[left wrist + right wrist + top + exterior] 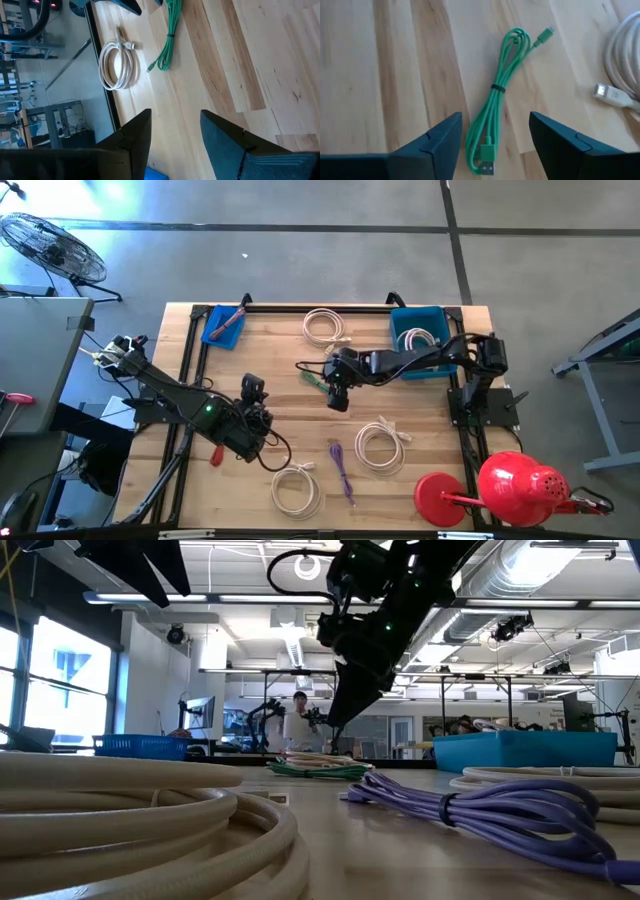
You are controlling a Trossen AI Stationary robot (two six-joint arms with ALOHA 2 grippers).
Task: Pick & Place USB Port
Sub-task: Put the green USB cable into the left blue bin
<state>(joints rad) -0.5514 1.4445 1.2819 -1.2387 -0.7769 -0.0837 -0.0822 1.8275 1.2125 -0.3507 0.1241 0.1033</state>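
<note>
A green USB cable (496, 107), coiled and tied at its middle, lies flat near the table's middle (311, 377), its plug (487, 165) closest to my right gripper. My right gripper (495, 119) is open and points down just above it (338, 740), one finger on either side, touching nothing. My left gripper (254, 387) waits open left of the middle, pointing toward the far edge; its wrist view shows the green cable (167, 45) ahead of its fingers (176, 114). A blue bin (432, 315) stands at the far right and holds a white cable (418, 338).
White coiled cables lie at the far middle (325, 326), near middle (380, 446) and near edge (296, 491). A purple cable (342, 470) lies near the front. A blue tray (224, 325) sits far left and a red object (505, 485) near right. A person (297, 725) stands in the room beyond.
</note>
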